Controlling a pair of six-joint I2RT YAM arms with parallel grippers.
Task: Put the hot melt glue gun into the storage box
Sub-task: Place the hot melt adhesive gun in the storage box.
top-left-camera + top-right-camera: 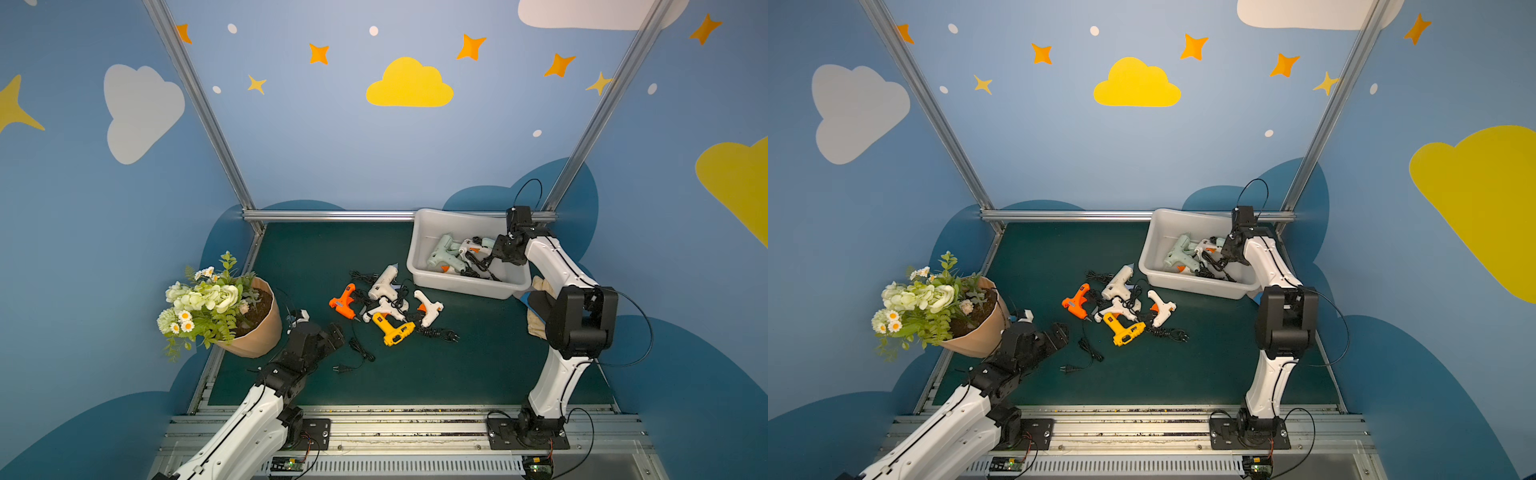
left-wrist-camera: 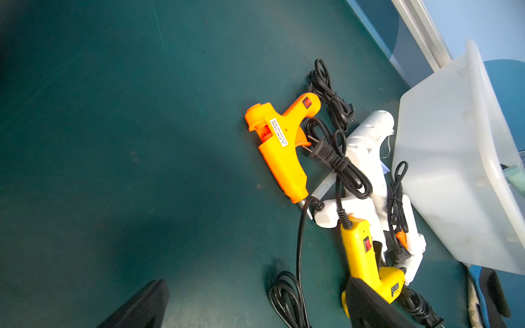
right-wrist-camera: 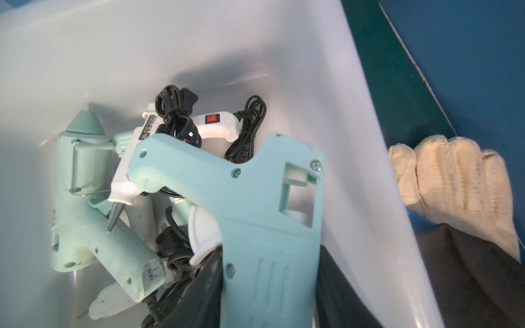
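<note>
While the right tool (image 1: 489, 261) is clamping a pale blue glue gun (image 3: 247, 215) inside the storage box (image 1: 461, 286) at the counter's (image 1: 311, 257) two o'clock, release seems next; the left tool (image 1: 322, 324) is hanging spread apart.

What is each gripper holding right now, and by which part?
The right gripper grips the pale blue glue gun by its body, over the storage box. The left gripper is open and holds nothing.
</note>
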